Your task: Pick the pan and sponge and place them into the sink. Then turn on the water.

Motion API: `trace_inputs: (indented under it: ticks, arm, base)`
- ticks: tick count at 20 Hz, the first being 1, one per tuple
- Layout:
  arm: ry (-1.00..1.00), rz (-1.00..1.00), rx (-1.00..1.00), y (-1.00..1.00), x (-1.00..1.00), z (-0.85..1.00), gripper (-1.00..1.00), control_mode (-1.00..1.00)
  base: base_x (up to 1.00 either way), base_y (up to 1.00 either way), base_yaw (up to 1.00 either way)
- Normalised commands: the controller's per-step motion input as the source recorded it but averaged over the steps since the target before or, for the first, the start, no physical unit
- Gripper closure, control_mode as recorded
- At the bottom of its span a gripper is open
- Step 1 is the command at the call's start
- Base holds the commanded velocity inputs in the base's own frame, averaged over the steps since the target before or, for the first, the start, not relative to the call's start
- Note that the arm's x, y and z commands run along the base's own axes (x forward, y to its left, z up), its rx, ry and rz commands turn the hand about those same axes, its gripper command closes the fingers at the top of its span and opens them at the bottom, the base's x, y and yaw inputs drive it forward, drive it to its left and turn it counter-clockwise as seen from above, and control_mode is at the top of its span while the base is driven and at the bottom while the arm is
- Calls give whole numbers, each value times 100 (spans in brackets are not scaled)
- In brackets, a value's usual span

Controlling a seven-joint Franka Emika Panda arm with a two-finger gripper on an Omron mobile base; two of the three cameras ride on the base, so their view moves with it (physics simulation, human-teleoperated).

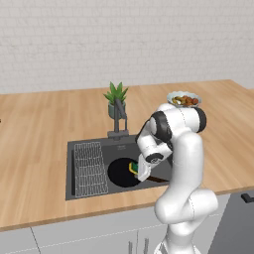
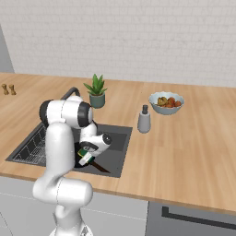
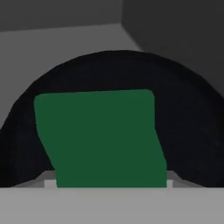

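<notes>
rack: wire grid (image 1: 90,168) at the left end of the sink, thin metal, open mesh.
sink: dark grey matte basin (image 1: 79,147), rectangular, recessed in the wood-grain counter (image 1: 34,129).
pan: round black pan (image 1: 120,172) flat on the basin floor, already in the sink. Looks rigid, smooth and heavier than the sponge; thin straight handle (image 2: 100,168) is the place to grab it.
sponge: green top (image 3: 99,136), yellow layer at the edge (image 1: 133,168); over the pan, between the fingers. Soft, light, compressible, slightly rough; pinch across the short sides. Can't tell if it rests on the pan.
gripper: low in the basin (image 1: 140,173); jaws apart on either side of the sponge, can't tell if they grip it or are letting go.
faucet: dark grey (image 1: 119,115), behind the basin, no stream visible.
extras: potted plant (image 1: 115,95), soap dispenser (image 2: 144,119), pale bowl of food (image 2: 166,103) on the counter.
</notes>
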Motion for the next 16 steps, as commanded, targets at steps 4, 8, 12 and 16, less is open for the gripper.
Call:
trace_inputs:
  ticks: [4,8,12,16]
  arm:
    - [-5,0,0,1,17,-49,100,-100]
    - [-5,0,0,1,13,-33,-100,-100]
    - [-6,0,0,0,0,-3,-100,-100]
    - [-6,0,0,0,0,8,-100,-100]
  base:
    - [0,0,0]
    - [0,0,0]
    - [0,0,0]
    - [0,0,0]
